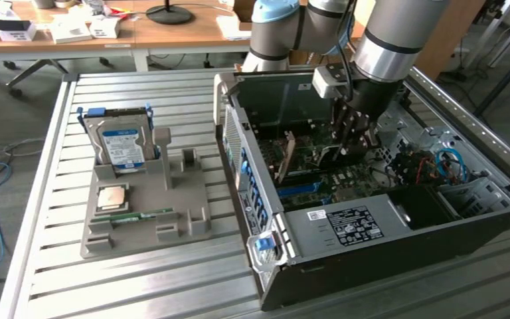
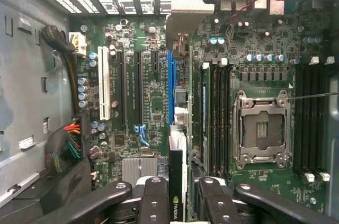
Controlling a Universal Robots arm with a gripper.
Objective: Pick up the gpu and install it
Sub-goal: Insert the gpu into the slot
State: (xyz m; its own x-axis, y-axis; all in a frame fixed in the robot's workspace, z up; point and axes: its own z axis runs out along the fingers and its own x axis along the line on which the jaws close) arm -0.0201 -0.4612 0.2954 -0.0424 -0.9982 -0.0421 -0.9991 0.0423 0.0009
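- The arm reached down steeply from the far side of the counter into the open case. Its wrist was close to upright.
- The pincer sat low inside the case, over the motherboard.
- I saw the pincer pinching the gpu, with a dark finger on each side of the thin card, which faced the wrist camera edge-on.
- The gpu stood on edge inside the case, just beside the blue slot and in line with it, between that slot and the nearer memory slots. I could not tell whether it was seated in a slot.
- Past the blue slot lay more card slots, black ones and a white slot, all low against the board.
- On the gpu's other side, beyond the memory slots, the socket lay flat, apart from the fingers.
- A cable bundle hugged the case wall, well apart from the gpu.
- In the exterior view the case walls rose around the pincer, and the wall on the exterior view's left was the nearer one. Red and blue cables lay toward the exterior view's right, apart from the pincer.
- Outside the case, to the exterior view's left, a grey holder on the counter carried an upright hard drive, well apart from the arm.
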